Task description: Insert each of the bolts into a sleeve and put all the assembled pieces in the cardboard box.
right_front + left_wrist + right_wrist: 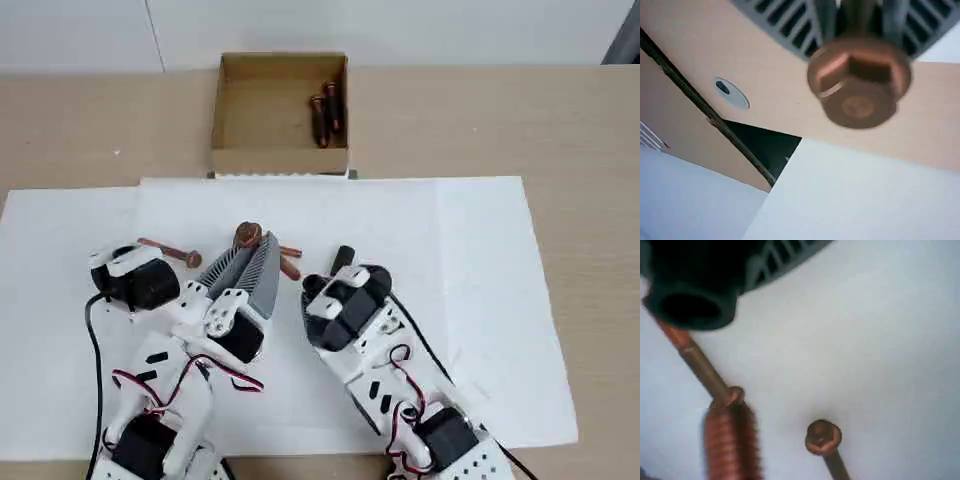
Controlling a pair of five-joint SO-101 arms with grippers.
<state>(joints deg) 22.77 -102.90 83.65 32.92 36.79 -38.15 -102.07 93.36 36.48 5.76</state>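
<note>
My left gripper (249,248) is shut on a copper bolt (248,236) over the white paper, its grey fingers (785,20) on either side of the shank and the hex head (858,82) pointing away from the wrist. Just to its right, my right gripper (345,275) is shut on a black sleeve (343,258), whose open end (690,302) shows in the right wrist view. Loose copper bolts lie on the paper: one (170,250) left of the left gripper and others (290,264) between the two grippers. The cardboard box (232,110) at the back holds assembled pieces (326,112).
A white paper sheet (470,280) covers the table's near half, with free room on its right side. The right wrist view has a smooth bolt (702,367), a threaded one (731,440) and a hex-headed one (823,437) lying below the sleeve.
</note>
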